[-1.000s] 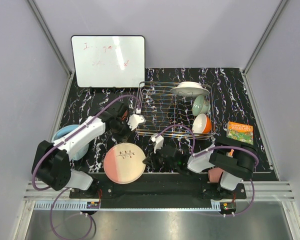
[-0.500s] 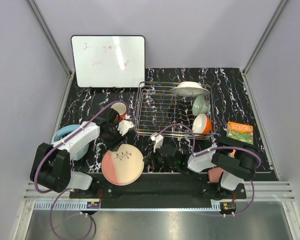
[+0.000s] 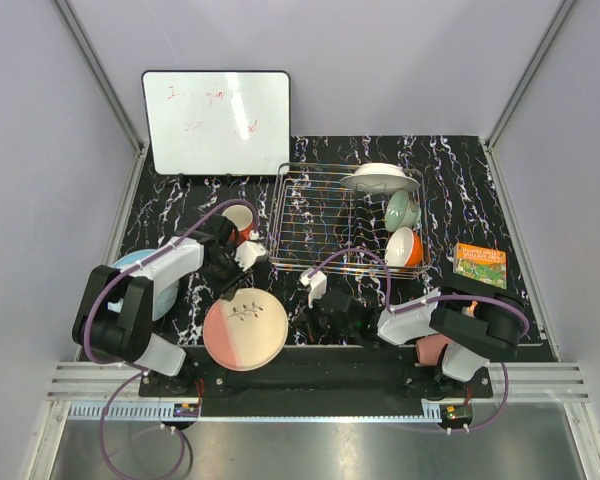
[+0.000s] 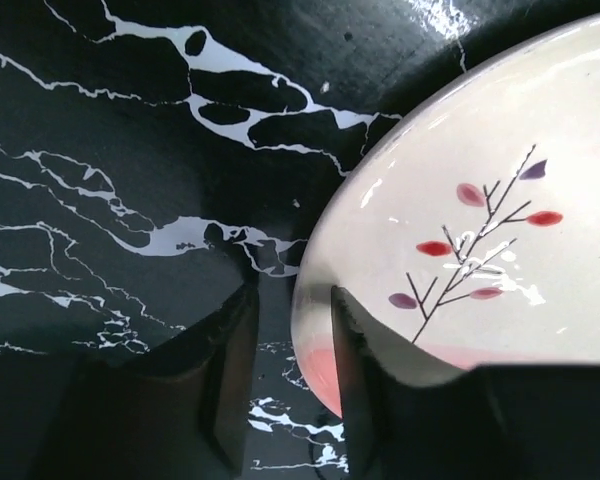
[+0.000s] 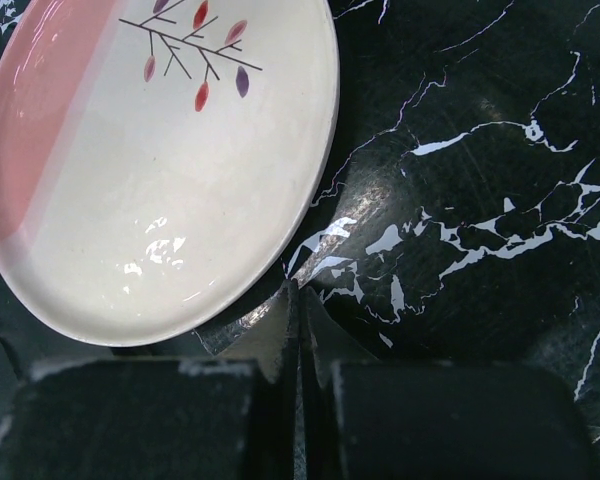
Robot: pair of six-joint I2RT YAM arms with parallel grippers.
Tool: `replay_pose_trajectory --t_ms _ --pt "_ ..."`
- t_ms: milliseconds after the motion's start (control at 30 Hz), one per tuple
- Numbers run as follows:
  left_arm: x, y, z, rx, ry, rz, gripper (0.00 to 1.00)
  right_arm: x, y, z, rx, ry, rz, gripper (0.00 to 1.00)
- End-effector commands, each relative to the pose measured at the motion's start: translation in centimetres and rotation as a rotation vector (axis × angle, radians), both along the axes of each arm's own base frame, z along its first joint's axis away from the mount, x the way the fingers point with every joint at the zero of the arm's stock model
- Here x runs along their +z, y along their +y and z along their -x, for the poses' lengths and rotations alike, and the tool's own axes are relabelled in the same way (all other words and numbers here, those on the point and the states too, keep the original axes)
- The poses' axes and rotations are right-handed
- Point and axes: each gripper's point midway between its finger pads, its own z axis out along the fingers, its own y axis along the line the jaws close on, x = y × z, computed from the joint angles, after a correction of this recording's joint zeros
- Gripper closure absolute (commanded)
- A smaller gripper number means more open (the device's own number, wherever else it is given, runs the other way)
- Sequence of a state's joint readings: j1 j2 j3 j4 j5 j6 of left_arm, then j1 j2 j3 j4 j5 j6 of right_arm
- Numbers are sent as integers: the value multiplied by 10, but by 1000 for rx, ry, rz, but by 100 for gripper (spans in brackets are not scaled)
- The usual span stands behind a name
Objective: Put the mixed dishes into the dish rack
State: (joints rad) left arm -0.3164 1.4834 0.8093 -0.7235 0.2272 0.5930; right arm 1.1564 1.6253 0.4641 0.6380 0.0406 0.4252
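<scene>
Since the pink-and-cream plate (image 3: 245, 328) lay on the black marbled table (image 3: 460, 190), low and left of centre in the overhead view, its rim was the only part offering a grip. The left gripper (image 4: 293, 293) stood astride the plate's upper rim with its jaws narrowly parted. One finger (image 4: 230, 370) was outside the rim on the table and the other (image 4: 365, 370) was over the glaze, with no pinch showing yet. The right gripper (image 5: 299, 300) had its jaws pressed together on nothing. Its tips were down at the table just beside the plate's right rim, probably as a stop against sliding. The dish rack (image 3: 310, 215) sat above and to the right, with a white fluted-rim plate (image 3: 380, 180) and a mint-green bowl (image 3: 402, 210) at its right end.
</scene>
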Motion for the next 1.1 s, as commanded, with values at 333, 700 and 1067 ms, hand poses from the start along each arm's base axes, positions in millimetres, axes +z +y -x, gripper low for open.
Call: replay_pose_trajectory --t_ms 333,700,1067 --pt "2 -10 1 -50 40 79 100 12 -1 2 3 -20 -25 61" --pt "53 -31 -10 -84 -8 163 100 22 6 4 18 -48 -142 21" --pt "75 -61 4 -184 -36 187 100 21 16 1 55 -65 -238 18"
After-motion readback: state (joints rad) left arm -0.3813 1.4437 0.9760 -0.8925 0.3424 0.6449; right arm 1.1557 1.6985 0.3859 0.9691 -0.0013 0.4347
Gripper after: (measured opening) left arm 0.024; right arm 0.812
